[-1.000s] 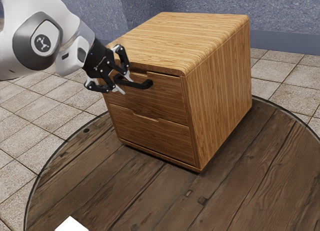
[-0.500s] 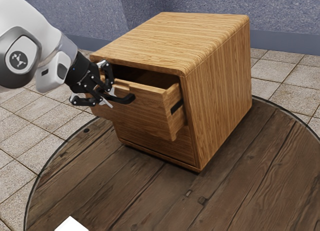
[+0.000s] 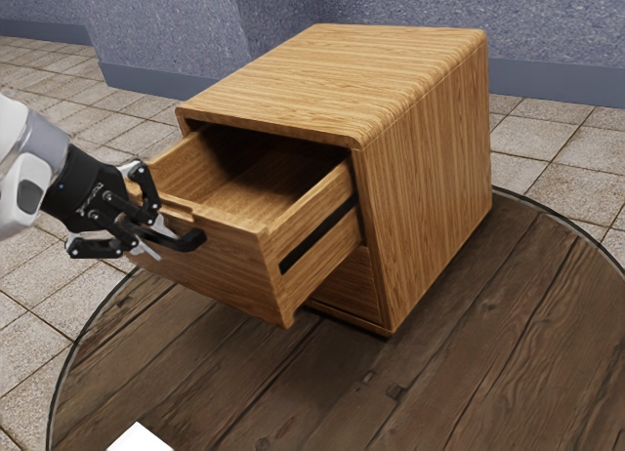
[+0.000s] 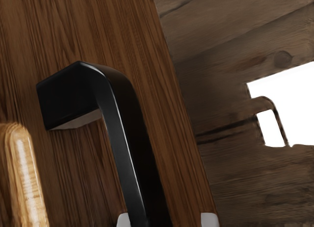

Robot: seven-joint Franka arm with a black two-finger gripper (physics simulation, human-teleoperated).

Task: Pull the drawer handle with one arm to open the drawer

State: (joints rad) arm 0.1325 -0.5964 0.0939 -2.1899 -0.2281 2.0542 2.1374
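So the top drawer point(image 3: 220, 270) is hanging way out of the wooden cabinet point(image 3: 410, 158), sticking out toward about 8 o'clock in the exterior view. You can look straight down into it, and it's bare wood inside. The cabinet sits on a round dark plank tabletop point(image 3: 439, 373), around the 11 o'clock part of it, with grey floor tiles point(image 3: 59, 285) beyond the rim.

The black drawer handle point(image 3: 186, 241) is on the drawer's front panel, out at the far 9 o'clock end of everything. The gripper point(image 3: 151, 231) comes in from the exterior view's left and is pinching that handle, one finger above the bar and one below, near its 9 o'clock end. The rest of the bar pokes out toward 3 o'clock from the fingers.

In the wrist view the handle point(image 4: 117, 138) is a chunky black bent bar standing off the drawer's wood grain, running right down between two pale fingertips point(image 4: 123, 219). Past the drawer front you get the dark tabletop planks point(image 4: 235, 40) and a white shape point(image 4: 289, 104) lying on them. The same white thing point(image 3: 137, 439) peeks in at 7 o'clock in the exterior view.

The lower drawer point(image 3: 342, 285) looks closed, flush with the cabinet.
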